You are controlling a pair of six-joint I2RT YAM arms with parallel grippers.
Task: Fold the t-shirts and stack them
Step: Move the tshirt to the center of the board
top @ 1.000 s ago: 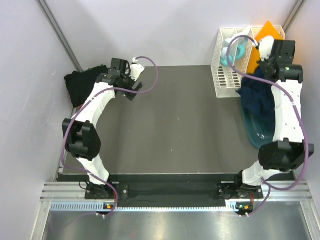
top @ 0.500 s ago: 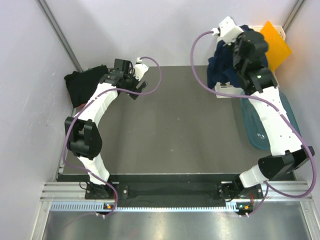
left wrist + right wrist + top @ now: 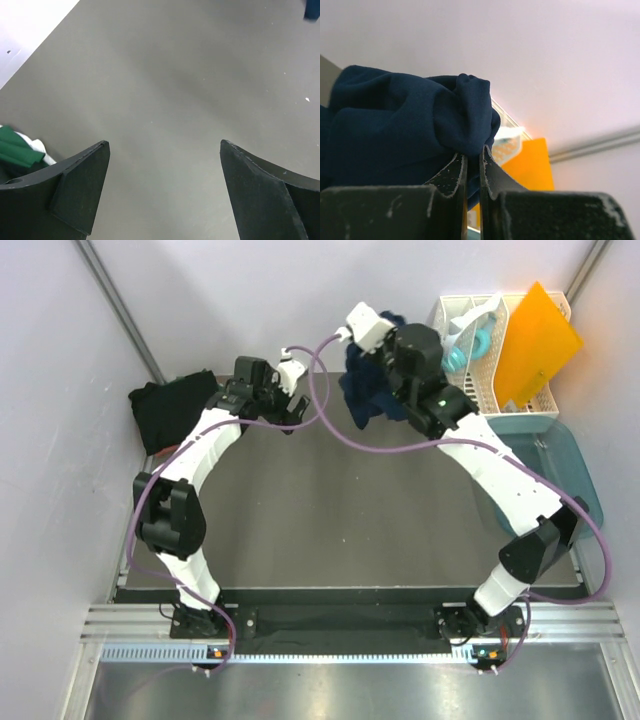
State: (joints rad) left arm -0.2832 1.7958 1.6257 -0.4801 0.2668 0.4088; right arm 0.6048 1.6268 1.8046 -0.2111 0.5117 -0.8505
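The dark grey table (image 3: pixel 340 530) fills the middle of the overhead view, and both arms reach toward its far edge. At its right side sits a teal plastic tub (image 3: pixel 575 480), and behind that stands a white slotted rack (image 3: pixel 485 390) with an orange sheet (image 3: pixel 535 335) leaning in it. A navy t-shirt (image 3: pixel 365 390) hangs bunched in the air above the far edge of the table, just left of the rack. In the right wrist view its folds bulge over the right tool (image 3: pixel 472 160), whose jaws are pinched almost together on a gathered ridge of the cloth. A heap of black t-shirts (image 3: pixel 165 412) lies at the far left corner, against the wall. The left tool (image 3: pixel 163 145) hovers near that heap above the table surface, its jaws spread wide with nothing between them. A scrap of green cloth (image 3: pixel 17 150) with a bit of white beside it shows at the left edge of the left wrist view
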